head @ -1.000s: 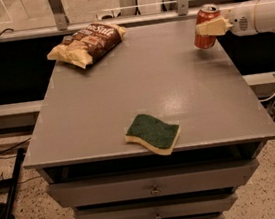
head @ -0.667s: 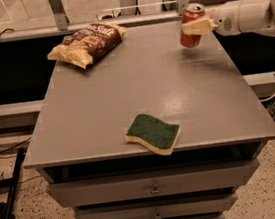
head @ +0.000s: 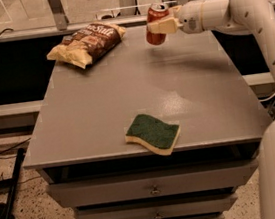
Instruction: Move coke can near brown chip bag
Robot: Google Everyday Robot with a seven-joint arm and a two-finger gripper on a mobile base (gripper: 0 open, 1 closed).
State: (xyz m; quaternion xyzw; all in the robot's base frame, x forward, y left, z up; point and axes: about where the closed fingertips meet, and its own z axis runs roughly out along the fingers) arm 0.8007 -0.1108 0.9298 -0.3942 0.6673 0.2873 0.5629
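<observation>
The red coke can (head: 155, 24) with a silver top is held tilted above the far part of the grey table (head: 102, 111). My gripper (head: 161, 26) reaches in from the right on a white arm and is shut on the can. The brown chip bag (head: 87, 43), dark brown with white lettering and yellow ends, lies at the far left of the table. The can is to the right of the bag, about a can's width apart from its right end.
A green and yellow sponge (head: 153, 133) lies near the table's front edge. Drawers (head: 153, 187) run below the tabletop. A rail (head: 91, 23) runs behind the table. My white arm (head: 260, 29) spans the right side. A black cable hangs at the left.
My gripper has carried the coke can leftward from the far right of the table towards the chip bag. The bag and sponge have not moved.
</observation>
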